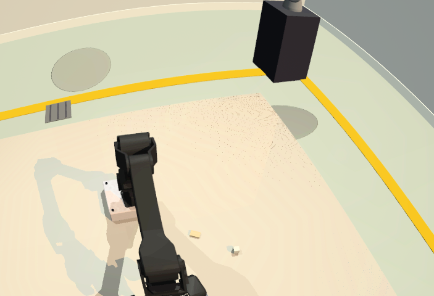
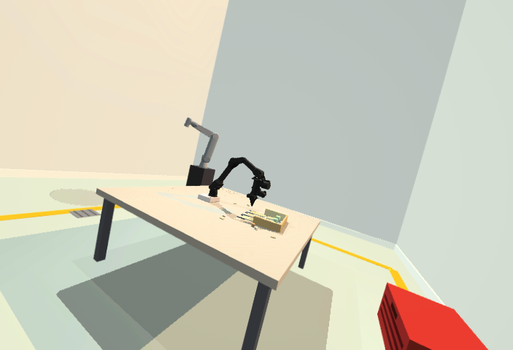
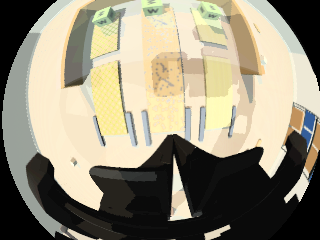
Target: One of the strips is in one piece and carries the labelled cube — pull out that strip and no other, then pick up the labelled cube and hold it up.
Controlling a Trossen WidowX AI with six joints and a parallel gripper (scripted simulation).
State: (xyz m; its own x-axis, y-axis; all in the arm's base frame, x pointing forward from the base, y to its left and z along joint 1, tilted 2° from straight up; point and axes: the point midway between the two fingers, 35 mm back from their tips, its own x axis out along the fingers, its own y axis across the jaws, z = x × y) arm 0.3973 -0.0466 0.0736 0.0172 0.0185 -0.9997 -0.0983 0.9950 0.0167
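In the wrist view three strips lie side by side. The middle strip point(image 3: 165, 115) is speckled orange and runs unbroken under a darker patch to a green lettered cube point(image 3: 152, 7). The left strip has a near piece point(image 3: 107, 97) and a far piece point(image 3: 104, 44) with a gap between, and a green lettered cube point(image 3: 104, 16) at its far end. The right strip's near piece point(image 3: 218, 95) and far piece point(image 3: 210, 34) are also apart, with another green cube point(image 3: 209, 10). My gripper point(image 3: 172, 138) point(image 2: 252, 204) is shut and empty, above the table before the middle strip's near end.
An open-fronted wooden tray point(image 2: 267, 223) point(image 3: 74, 47) surrounds the strips' far parts. Grey bars point(image 3: 131, 129) point(image 3: 188, 123) lying flat flank the near ends. A yellow block point(image 1: 194, 234) and a pale cube point(image 1: 236, 250) lie on the table point(image 2: 174, 219). A grey arm point(image 2: 211, 146) stands behind.
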